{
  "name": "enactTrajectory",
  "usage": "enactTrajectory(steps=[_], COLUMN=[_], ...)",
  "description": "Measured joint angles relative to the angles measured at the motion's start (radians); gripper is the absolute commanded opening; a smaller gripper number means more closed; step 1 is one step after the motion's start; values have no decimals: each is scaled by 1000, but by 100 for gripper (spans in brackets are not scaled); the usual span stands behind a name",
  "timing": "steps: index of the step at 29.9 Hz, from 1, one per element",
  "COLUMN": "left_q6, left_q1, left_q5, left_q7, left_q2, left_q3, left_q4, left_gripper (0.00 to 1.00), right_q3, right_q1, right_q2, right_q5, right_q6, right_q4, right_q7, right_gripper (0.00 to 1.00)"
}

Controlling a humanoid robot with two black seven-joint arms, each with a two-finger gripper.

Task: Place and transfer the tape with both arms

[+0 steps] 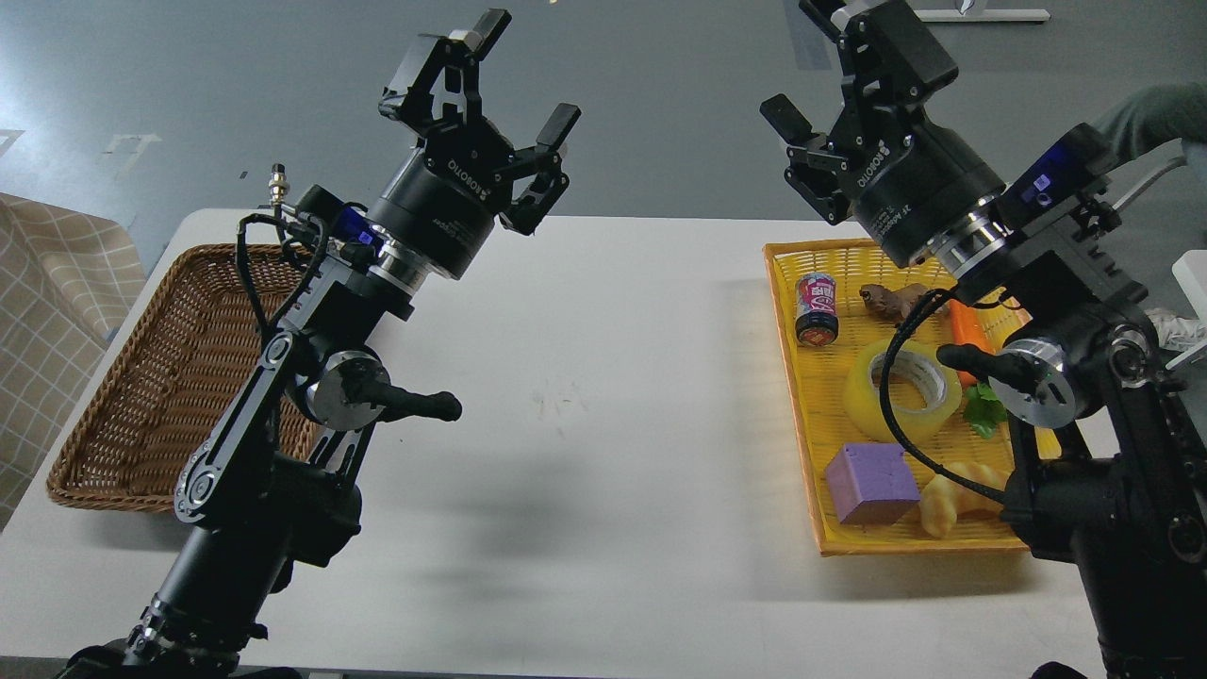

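Tape (903, 391) lies in yellow tray (801, 396) beside purple cube (871, 483).

Right pincer (813, 58) cropped by top edge, tape (903, 389) partly behind cable, carrot (967, 332) mostly hidden

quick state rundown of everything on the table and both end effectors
left end effector: open, raised, holding nothing
right end effector: open, raised, holding nothing
tape: lying flat in the yellow tray, ungrasped
purple cube: resting in the tray
can: lying on its side in the tray
brown wicker basket: nothing visible inside, partly hidden by the arm
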Motion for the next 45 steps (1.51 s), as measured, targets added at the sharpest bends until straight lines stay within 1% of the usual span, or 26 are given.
enactTrajectory(steps=[7, 21, 31, 38, 40, 42, 45], left_q6=[3, 5, 26, 18, 13, -1, -21], left_q1=[0, 1, 1, -3, -6, -6, -5], left_q5=[2, -1, -14, -36, -36, -36, -36], left_q7=[-6, 0, 0, 3, 15, 54, 101], left_q2=[0, 0, 0, 0, 0, 0, 0], left_q3=[0, -1, -6, -6, -3, -1, -3], left_q4=[2, 1, -15, -25, -27, -40, -56], left_gripper=[98, 98, 98, 98, 98, 98, 98], right_q3=[2, 11, 9, 10, 11, 11, 11], right_q1=[0, -13, -15, -15, -15, -16, -24], right_q2=[0, 0, 0, 0, 0, 0, 0], right_q5=[0, 0, 0, 0, 0, 0, 0], right_q6=[-1, -2, -2, -2, -2, -2, -2], right_q4=[2, 39, 53, 52, 51, 51, 55], right_q7=[-5, -1, 0, 0, 0, 0, 0], right_gripper=[100, 100, 100, 100, 100, 100, 100])
